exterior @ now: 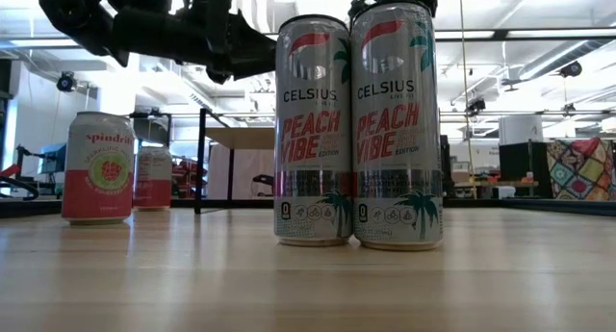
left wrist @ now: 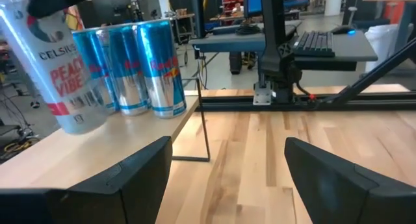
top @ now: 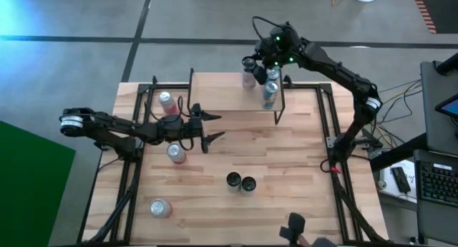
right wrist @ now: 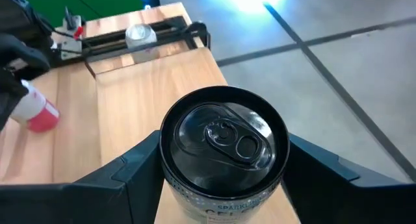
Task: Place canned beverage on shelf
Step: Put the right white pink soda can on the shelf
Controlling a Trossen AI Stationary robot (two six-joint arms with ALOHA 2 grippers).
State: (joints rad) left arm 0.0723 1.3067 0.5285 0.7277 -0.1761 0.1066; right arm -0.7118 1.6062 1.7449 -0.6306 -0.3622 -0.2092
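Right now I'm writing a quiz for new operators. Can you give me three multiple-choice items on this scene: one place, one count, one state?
1. Where is the right gripper?
A. At the shelf
B. Over the table's near edge
C. Off the table

2. How many blue cans stand on the shelf?
A. One
B. Three
C. Five

3. The left gripper is:
A. Shut on a pink can
B. Open and empty
C. Shut on a shelf leg

Answers: 1 A, the high view shows it at the shelf, gripping a Celsius can. 2 B, the left wrist view shows three side by side. 3 B, its fingers stand apart with only tabletop between.
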